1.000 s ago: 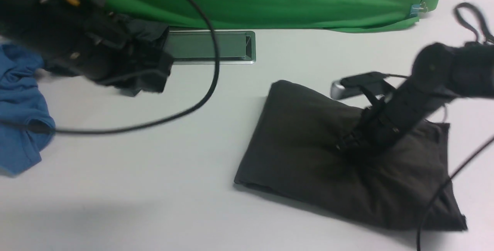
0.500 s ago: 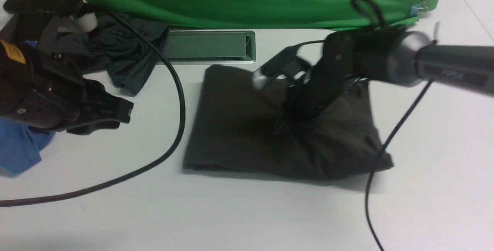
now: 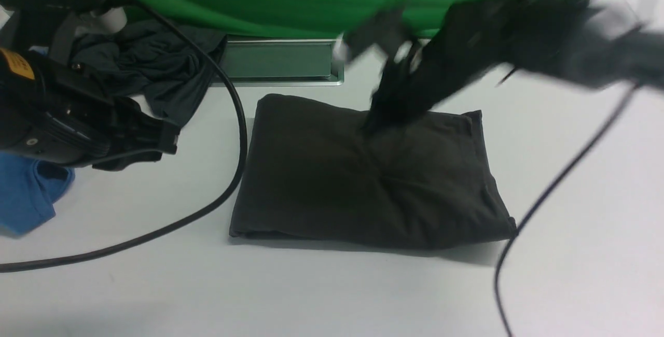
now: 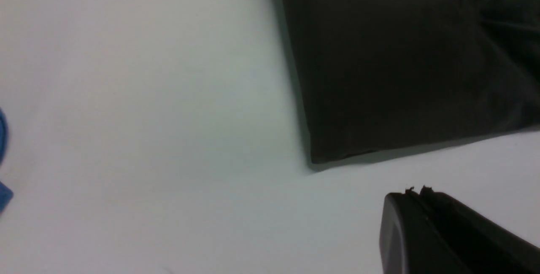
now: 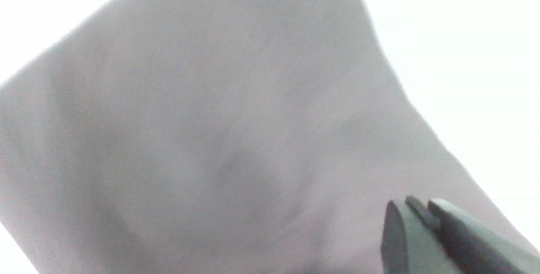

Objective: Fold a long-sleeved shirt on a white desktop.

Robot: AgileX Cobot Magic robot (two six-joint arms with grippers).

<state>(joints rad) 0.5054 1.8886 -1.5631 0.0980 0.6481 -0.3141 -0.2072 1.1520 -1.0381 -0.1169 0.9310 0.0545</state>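
On the broad white worktop (image 3: 332,295), just in front of the silver-framed cable hatch (image 3: 280,62), lies the very dark brownish-black knit long-sleeved shirt (image 3: 363,181), folded into a thick rectangle whose long axis runs across the front view. Over its far edge hangs the right claw (image 3: 374,119), motion-blurred; its wrist view shows the jaws nearly together and holding nothing. Well to the robot's left, clear of the cloth, the left claw (image 4: 415,194) is closed and empty. Any further tidying likely falls to the right arm, the nearer one, with the bundle directly beneath and toward the robot.
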